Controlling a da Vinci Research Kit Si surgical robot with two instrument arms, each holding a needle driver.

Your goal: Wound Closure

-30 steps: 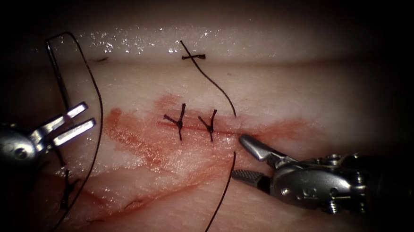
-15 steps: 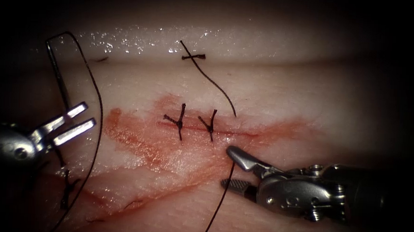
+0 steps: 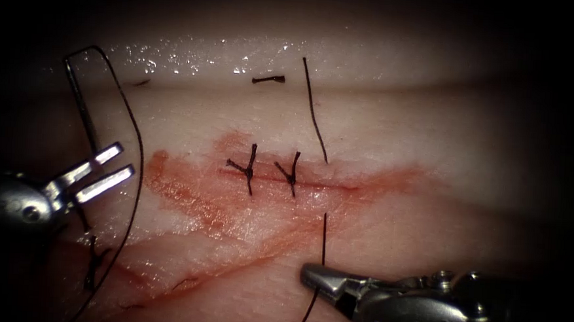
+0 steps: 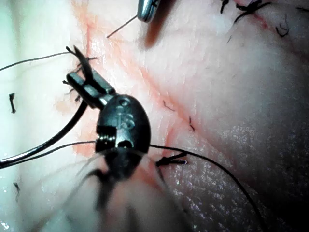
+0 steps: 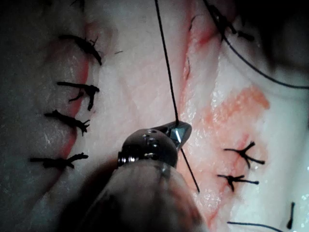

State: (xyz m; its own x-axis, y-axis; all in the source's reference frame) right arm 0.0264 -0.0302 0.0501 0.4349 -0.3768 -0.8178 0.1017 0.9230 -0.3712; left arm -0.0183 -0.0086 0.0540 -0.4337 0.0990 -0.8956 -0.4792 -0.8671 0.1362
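Two shiny hands are over the tissue (image 3: 432,142), one on each side. Far to the left of the cut (image 3: 270,178), the left hand (image 3: 124,158) is gripping the needle (image 3: 80,104) close to one end. The long part of the curve stands up and away from the hand. The needle is in the air and not stuck in the tissue. A long loop of thread (image 3: 134,146) goes from the top of the needle, bends over, and hangs down past the left hand. Next comes a patch of red fluid (image 3: 187,195) spread around the cut. Two dark stitches (image 3: 249,169) sit side by side across the cut, with little ends sticking out. Up beyond them lies a short cut bit of thread (image 3: 268,79). At the right end of the cut, another run of thread goes down into the tissue on the far side and comes out on the near side. Just below that, the right hand (image 3: 307,273) is closed on this thread, which looks straight and tight up to the tissue. The rest of the thread hangs loose under the hand.
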